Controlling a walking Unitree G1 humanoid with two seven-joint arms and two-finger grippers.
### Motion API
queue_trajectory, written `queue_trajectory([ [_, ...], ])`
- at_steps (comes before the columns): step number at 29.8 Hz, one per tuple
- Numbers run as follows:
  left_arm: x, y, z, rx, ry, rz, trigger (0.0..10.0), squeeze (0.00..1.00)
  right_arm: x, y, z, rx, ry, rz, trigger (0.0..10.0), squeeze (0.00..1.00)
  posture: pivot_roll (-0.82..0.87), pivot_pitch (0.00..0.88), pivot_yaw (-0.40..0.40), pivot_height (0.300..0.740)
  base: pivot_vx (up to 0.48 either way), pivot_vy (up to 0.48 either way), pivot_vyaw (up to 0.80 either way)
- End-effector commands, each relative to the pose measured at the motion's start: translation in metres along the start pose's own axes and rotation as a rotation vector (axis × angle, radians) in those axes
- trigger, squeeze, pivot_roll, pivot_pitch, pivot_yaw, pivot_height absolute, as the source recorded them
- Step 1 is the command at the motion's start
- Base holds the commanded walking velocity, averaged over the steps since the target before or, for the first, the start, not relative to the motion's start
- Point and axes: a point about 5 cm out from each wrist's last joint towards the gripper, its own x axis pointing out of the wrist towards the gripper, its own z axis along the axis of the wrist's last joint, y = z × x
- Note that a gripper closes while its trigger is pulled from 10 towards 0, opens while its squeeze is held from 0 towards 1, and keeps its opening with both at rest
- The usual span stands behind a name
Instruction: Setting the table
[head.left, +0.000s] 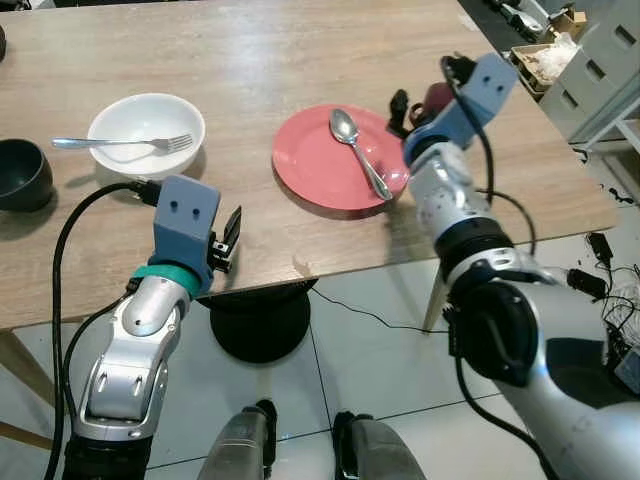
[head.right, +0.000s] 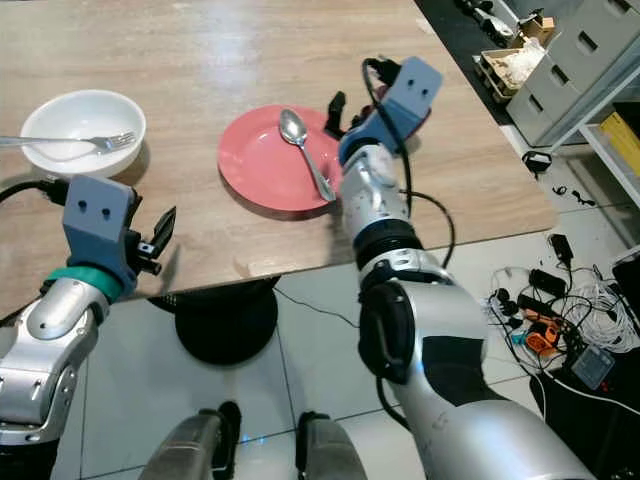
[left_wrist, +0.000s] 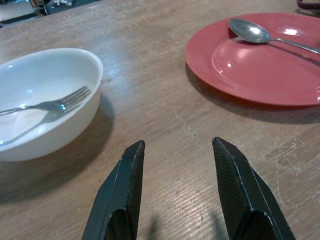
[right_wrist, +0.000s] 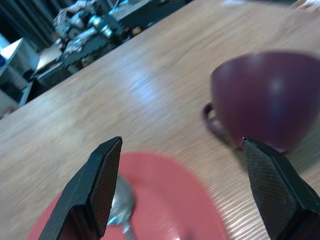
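A long wooden desk (head.left: 260, 60) carries the tableware. A white bowl (head.left: 146, 132) sits toward the near left part of the desk, with a fork (head.left: 125, 142) lying across it, tines inside the bowl and handle sticking out over the rim toward the left edge. A dark bowl (head.left: 22, 174) stands at the left edge, apart from the white one. A red plate (head.left: 335, 160) lies near the middle of the near edge, and a spoon (head.left: 358, 150) rests on it, bowl end toward the far side and handle pointing to the near right rim.

The left tool (head.left: 228, 238) hovers low over the near edge of the desk, between the white bowl and the red plate, its two black fingers (left_wrist: 122, 192) spread apart with nothing between them. The right tool (right_wrist: 185, 190) is raised over the right rim of the plate, fingers spread wide and empty. Just past it, on the desk beside the plate's far right rim, stands a dark purple cup (right_wrist: 262, 97) with its handle turned toward the plate.

Beyond the right edge of the desk, grey drawers (head.left: 600, 70) stand on the floor, and loose cables (head.right: 560, 300) lie on the tiles.
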Motion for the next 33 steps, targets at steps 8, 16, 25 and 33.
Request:
queue_trajectory([
  [8,0.002,-0.002,-0.002,-0.002,0.014,-0.004,10.0,0.0,-0.001,-0.022,0.0,-0.055,-0.037,-0.033,10.0,1.0,0.03,0.105,-0.008,0.74,0.0,0.0,0.0],
  [16,0.001,0.0,0.004,0.104,-0.018,-0.047,10.0,0.0,-0.009,-0.009,-0.004,-0.267,-0.128,0.098,10.0,0.91,0.04,0.114,-0.007,0.74,0.0,0.0,0.0],
  [25,-0.002,0.0,0.034,0.133,-0.055,-0.175,10.0,0.0,-0.038,-0.016,-0.01,-0.284,-0.217,0.253,10.0,0.0,0.02,0.115,0.022,0.74,0.0,0.0,0.0],
  [33,0.011,0.01,0.032,0.284,0.048,-0.158,10.0,0.0,-0.079,-0.04,-0.031,-0.283,-0.181,0.23,10.0,0.0,-0.02,0.104,0.083,0.74,0.0,0.0,0.0],
])
